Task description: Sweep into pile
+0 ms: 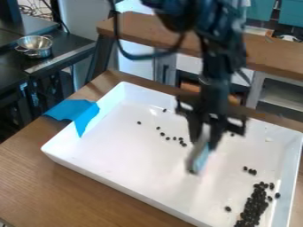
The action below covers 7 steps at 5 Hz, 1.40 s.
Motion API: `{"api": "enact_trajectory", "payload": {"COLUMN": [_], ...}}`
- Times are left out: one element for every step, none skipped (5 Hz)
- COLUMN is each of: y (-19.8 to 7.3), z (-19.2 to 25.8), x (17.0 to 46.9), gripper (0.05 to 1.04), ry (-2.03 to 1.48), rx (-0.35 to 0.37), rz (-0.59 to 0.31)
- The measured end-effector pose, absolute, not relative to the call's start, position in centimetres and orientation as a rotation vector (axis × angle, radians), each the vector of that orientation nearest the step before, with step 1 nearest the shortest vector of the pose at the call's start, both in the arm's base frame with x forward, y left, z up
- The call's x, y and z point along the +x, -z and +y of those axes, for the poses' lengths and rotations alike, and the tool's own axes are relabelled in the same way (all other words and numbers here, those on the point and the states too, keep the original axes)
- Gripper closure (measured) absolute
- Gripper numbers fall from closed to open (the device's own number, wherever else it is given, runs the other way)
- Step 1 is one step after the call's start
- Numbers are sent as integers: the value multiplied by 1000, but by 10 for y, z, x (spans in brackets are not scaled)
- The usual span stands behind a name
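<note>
Jaws clamped on the sweeping tool [202,158]; gathering's underway (I reckon), next nudge stray beans [181,142] near-right into the pile [254,205].

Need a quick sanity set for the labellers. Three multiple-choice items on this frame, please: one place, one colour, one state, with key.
1. Where is the cloth?
A) Inside the metal bowl
B) Over the tray's edge
C) On top of the pile

2. What colour is the tray?
A) White
B) Red
C) Green

3. How do the dark bits lie?
A) All in one pile
B) Evenly spread
C) One dense cluster plus strays

Key:
1 B: it drapes over the wall, partly inside.
2 A: floor and walls are white.
3 C: most bunch in the near right corner; others sit scattered elsewhere.
</note>
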State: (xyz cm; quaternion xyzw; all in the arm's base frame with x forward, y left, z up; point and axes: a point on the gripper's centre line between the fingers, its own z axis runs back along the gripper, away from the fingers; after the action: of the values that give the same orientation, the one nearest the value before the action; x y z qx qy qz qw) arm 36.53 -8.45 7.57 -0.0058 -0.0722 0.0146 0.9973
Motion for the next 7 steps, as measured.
{"api": "enact_trajectory", "payload": {"y": [-82, -86, -65, -60, -51, -50, -52], "z": [-46, 3, 37, 63, 83, 95, 107], "x": [372, 389, 403, 416, 419, 418, 415], "gripper": [732, 732, 732, 732, 732, 732, 732], "ry": [6, 6, 21, 6, -27, -44, -77], "rx": [11, 13, 26, 50, 73, 108, 135], "rz": [-156, -176, -141, -148, -136, -132, -120]}}
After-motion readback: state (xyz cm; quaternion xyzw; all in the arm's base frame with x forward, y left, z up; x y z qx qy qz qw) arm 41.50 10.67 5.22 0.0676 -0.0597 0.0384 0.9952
